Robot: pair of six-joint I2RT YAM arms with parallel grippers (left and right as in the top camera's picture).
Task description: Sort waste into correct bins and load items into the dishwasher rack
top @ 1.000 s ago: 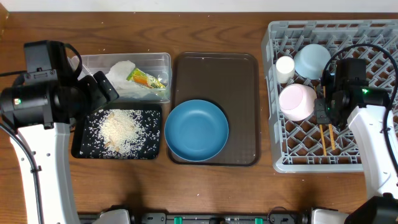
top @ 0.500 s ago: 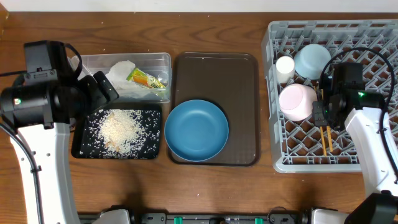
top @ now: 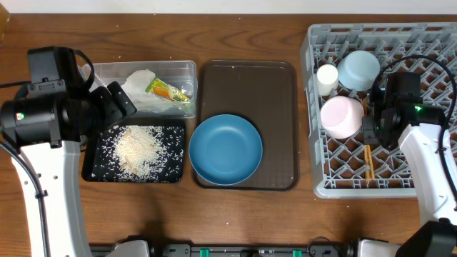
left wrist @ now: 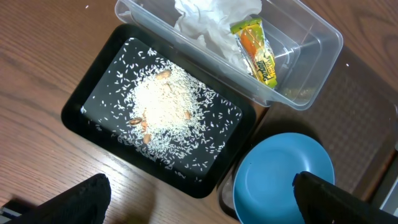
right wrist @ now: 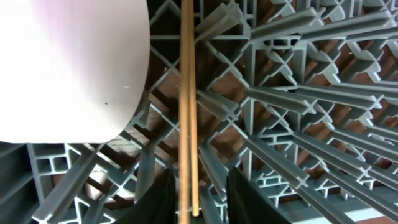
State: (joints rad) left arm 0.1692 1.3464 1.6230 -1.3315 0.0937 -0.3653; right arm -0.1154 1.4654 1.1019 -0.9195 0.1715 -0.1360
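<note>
Since a second ago our right gripper [right wrist: 199,202] has let its jaws part over the dishwasher rack [top: 428,39]. The pair of chopsticks [right wrist: 188,93], which then showed from overhead as two splayed sticks, now reads as one thin line. From the right wrist we see both sticks side by side on the grey lattice, just beside the pink bowl [right wrist: 68,62]. They run straight out from between our fingers with a gap on the right side, so we judge them released rather than pinched.

Our left gripper [left wrist: 208,198] hangs wide open and empty above the black tray [left wrist: 78,115] of rice [left wrist: 165,102]. The napkin [left wrist: 214,18] and wrapper [left wrist: 255,50] sit in the clear tub [left wrist: 323,46].

What remains, as we read it, is the blue plate [top: 226,150], flat on the near end of the brown serving tray [top: 246,78]. It lies to the left of our right gripper and well apart from it, with the rack wall between. It also lies just right of the black tray, already in our left wrist's view. Being round, it offers no long axis, only a rim. Our left arm looks slightly nearer, yet the rack stands on the right arm's side, so we would expect the right arm to lift clear and cross leftward.
</note>
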